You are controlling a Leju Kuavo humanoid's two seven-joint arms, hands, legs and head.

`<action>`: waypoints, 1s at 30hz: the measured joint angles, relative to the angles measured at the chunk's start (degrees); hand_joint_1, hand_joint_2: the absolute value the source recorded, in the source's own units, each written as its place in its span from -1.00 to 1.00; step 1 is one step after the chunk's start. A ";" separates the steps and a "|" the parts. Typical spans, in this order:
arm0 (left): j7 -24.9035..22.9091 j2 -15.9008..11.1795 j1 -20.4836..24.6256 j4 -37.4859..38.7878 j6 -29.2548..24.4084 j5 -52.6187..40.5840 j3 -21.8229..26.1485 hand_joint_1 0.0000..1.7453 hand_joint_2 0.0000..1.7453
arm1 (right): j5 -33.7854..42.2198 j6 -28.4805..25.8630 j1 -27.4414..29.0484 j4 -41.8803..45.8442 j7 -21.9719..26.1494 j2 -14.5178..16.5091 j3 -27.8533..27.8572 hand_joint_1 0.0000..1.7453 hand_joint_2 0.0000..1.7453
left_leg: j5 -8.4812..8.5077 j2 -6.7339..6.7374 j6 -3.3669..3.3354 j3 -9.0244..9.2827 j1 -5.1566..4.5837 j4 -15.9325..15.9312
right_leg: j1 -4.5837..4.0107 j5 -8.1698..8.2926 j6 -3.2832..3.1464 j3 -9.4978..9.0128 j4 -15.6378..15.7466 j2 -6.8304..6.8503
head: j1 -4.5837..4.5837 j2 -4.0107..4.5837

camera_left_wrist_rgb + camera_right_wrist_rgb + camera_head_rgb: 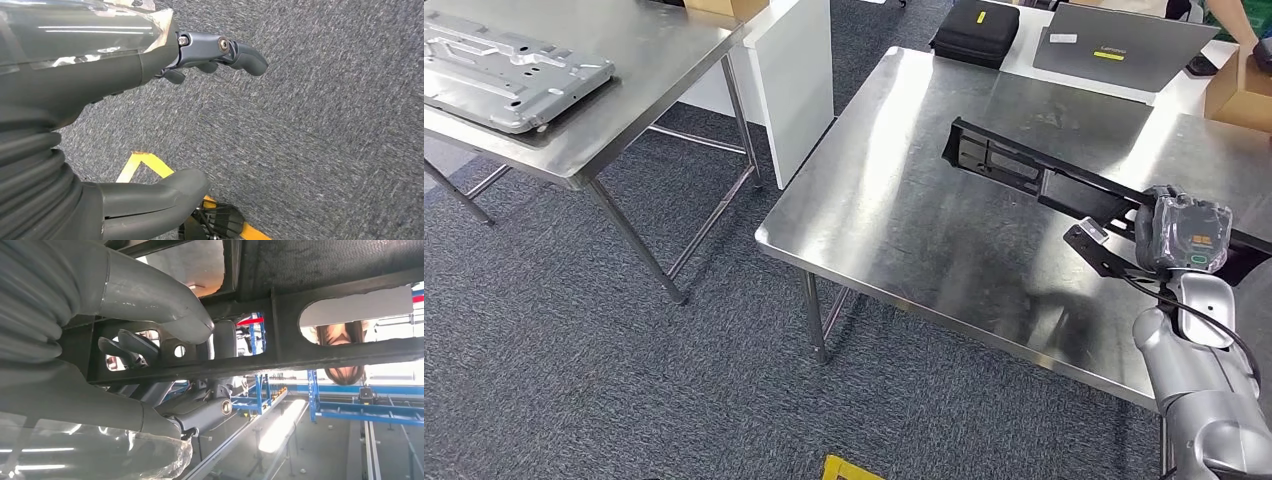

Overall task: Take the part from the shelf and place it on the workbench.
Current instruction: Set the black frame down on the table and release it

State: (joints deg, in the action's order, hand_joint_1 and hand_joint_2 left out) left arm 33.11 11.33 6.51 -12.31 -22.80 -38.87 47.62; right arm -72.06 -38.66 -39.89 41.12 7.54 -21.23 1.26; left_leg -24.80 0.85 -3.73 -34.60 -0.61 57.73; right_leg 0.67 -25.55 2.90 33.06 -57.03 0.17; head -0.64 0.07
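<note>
Head view: the right robot hand (1186,235) is seen at the right side, raised on its silver arm (1199,385) above the near right part of the steel table (904,215). A long black part (1034,180) is gripped by it near one end, the rest of the part reaching out over the tabletop toward the left and far side. In the right wrist view the thumb (165,310) and darker fingers (125,347) are seen closed around a bar of the black frame (280,357).

The left robot hand (150,75) is seen in its wrist view over grey carpet (325,125); nothing is held, and its fingers (240,52) are spread from the thumb.

A second steel table (624,90) stands at the left, carrying a grey metal plate (504,70). An open laptop (1119,45), a black case (977,30) and a cardboard box (1239,90) lie beyond. Yellow floor tape (145,165) is crossed on the carpet.
</note>
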 joint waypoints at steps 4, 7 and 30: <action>-0.14 0.03 0.00 0.00 0.13 -0.13 0.14 -1.00 1.00 | -0.11 0.11 -0.06 0.00 0.01 0.05 0.19 1.00 1.00 | 0.04 0.00 0.63 -0.04 0.05 -0.04 | -0.12 0.06 -0.12 0.10 -0.01 0.00 | -0.01 0.00; -0.19 0.03 0.00 0.00 0.43 -0.14 0.26 -1.00 1.00 | -0.23 0.14 -0.10 0.00 0.08 0.07 0.20 1.00 1.00 | 0.05 0.00 0.70 -0.04 -0.10 -0.04 | -0.13 0.07 -0.12 0.13 -0.01 0.01 | -0.01 0.00; 4.91 0.23 -0.18 0.00 -5.46 -2.29 0.27 -1.00 1.00 | -1.11 -0.44 -0.64 -0.16 0.90 0.78 0.24 0.00 1.00 | 0.16 -0.03 0.45 -0.20 -0.99 0.05 | -0.09 0.15 0.02 0.10 -0.01 0.02 | -0.02 0.00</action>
State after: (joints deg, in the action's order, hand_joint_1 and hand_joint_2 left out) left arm 38.03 11.57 6.33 -12.31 -28.25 -41.17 47.89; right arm -73.17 -39.10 -40.53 40.96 8.44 -20.45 1.50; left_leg -24.64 0.82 -3.29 -34.79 -1.60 57.78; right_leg 0.59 -25.40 2.93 33.16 -57.04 0.19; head -0.67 0.07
